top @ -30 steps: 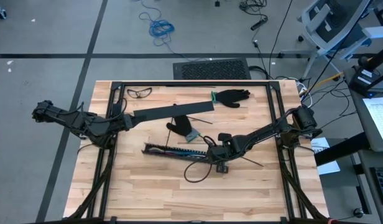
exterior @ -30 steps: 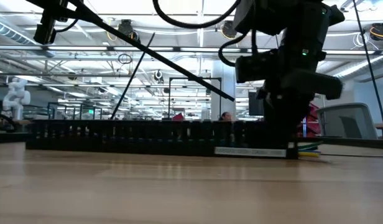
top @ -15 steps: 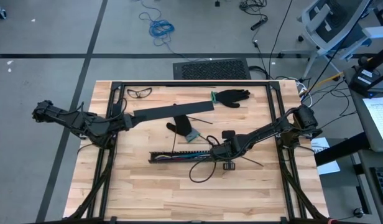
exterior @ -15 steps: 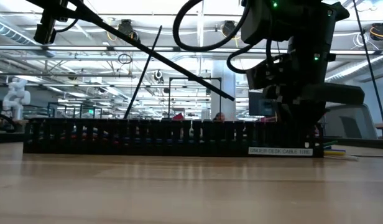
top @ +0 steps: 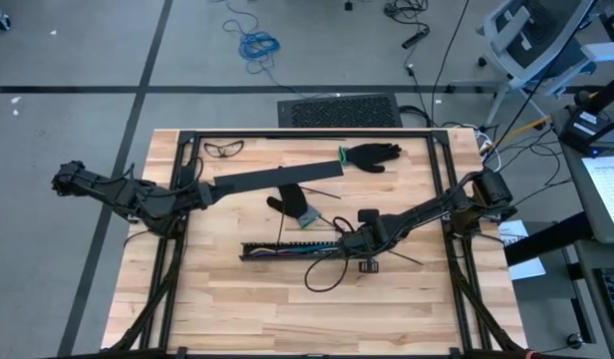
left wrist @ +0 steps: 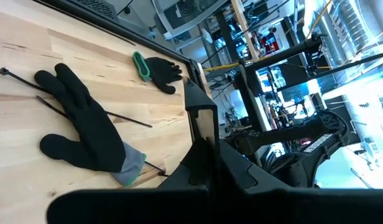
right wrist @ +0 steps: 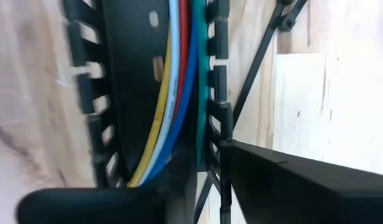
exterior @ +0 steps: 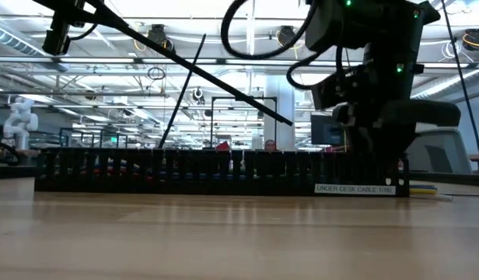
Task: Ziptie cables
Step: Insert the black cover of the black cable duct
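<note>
- lying along the inside of a black slotted strip [top: 277,250] near the middle of the tabletop [top: 237,309]: cables [right wrist: 173,93], yellow, white, red, blue and green, side by side lengthwise.
- seen in low view: strip flat on the wood, white label on its right end, yellow and blue wire ends poking out just past that end.
- positioned at the right end of the strip, low over it: right tool [top: 359,251]; cannot tell whether released or grasping, only one dark finger [right wrist: 291,186] sharp in its wrist view, just beside the strip's slotted wall.
- parked at the left edge of the tabletop: left tool [top: 200,191], clenched on one end of a long dark bar [top: 277,178].
- angled up off the wood and reaching toward the tabletop's centre: that bar, well apart from the strip.
- resting between bar and strip: black glove [top: 292,206] with a grey cuff.
- resting near the far edge: second black glove [top: 372,155], green cuff; safety glasses [top: 224,148] toward the far left corner.
</note>
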Motion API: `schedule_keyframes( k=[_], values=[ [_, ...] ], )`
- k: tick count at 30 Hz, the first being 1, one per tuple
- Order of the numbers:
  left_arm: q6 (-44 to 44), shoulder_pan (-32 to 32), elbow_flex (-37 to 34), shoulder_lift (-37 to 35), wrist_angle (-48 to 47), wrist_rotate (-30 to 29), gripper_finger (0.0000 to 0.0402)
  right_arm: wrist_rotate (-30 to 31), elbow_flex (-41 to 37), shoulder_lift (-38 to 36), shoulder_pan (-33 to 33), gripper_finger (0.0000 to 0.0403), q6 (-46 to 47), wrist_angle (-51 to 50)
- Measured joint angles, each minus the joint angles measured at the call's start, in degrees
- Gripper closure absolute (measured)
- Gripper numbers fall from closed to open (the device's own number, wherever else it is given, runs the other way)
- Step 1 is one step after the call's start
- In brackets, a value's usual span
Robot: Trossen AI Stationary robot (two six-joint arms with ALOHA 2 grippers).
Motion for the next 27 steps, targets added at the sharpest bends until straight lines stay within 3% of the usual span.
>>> schedule_keyframes(
  k=[9,19,27],
  values=[
    [0.23,0.0,0.0,0.0,-0.05,1.03,0.0394,-2.39,0.07,-4.63,-0.24,0.0245,3.16,-1.44],
    [0.2,0.0,0.0,-0.37,1.12,5.01,0.0394,-2.18,0.22,-11.52,-0.33,0.0227,3.17,-6.54],
    [-0.03,0.0,0.02,-1.79,5.64,20.3,0.0394,0.63,0.22,-17.33,-0.33,0.0227,5.04,-18.06]
  ],
)
